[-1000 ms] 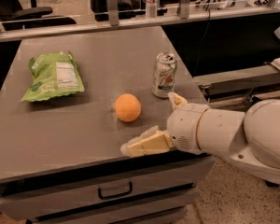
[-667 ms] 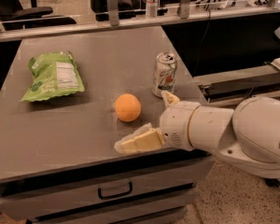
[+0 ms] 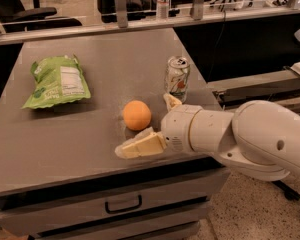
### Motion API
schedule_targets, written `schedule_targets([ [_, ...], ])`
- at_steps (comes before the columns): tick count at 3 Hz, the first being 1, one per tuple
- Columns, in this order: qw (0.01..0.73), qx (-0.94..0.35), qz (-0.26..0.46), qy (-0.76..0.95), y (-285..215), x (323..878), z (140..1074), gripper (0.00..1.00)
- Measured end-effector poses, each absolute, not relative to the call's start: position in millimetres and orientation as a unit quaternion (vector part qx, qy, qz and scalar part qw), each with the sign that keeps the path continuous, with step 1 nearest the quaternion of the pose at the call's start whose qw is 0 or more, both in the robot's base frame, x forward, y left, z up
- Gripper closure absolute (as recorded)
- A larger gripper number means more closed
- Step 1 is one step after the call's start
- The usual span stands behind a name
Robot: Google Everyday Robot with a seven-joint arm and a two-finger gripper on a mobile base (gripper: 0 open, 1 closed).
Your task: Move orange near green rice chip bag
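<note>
The orange (image 3: 137, 115) sits on the grey table (image 3: 75, 134), right of centre near the front. The green rice chip bag (image 3: 57, 82) lies flat at the left, white label panel up, well apart from the orange. My gripper (image 3: 149, 123) comes in from the right at table height, open. One cream finger (image 3: 140, 145) lies in front of the orange and the other (image 3: 171, 101) shows behind it on the right. The orange sits between the fingers, with no contact visible.
A silver-green soda can (image 3: 177, 78) stands upright just behind and right of the orange, close to the far finger. The table's front edge with a drawer (image 3: 122, 204) is just below the gripper. Chairs and a rail stand behind the table.
My gripper has moved left along the table, so its fingers now reach around the orange. The orange, bag and can have not moved.
</note>
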State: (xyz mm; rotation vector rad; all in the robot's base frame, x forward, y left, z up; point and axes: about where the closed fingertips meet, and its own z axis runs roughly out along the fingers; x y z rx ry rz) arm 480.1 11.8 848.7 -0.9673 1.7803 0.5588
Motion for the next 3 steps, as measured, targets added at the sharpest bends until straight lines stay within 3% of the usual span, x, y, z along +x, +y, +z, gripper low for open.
schedule_targets([
  [1,0.500,-0.398,0.232,0.733,16.9,488.4,843.5,0.00],
  [2,0.506,-0.396,0.233,0.730,20.9,494.9,841.1,0.16],
  [3,0.509,-0.396,0.236,0.727,23.7,497.6,839.6,0.40],
])
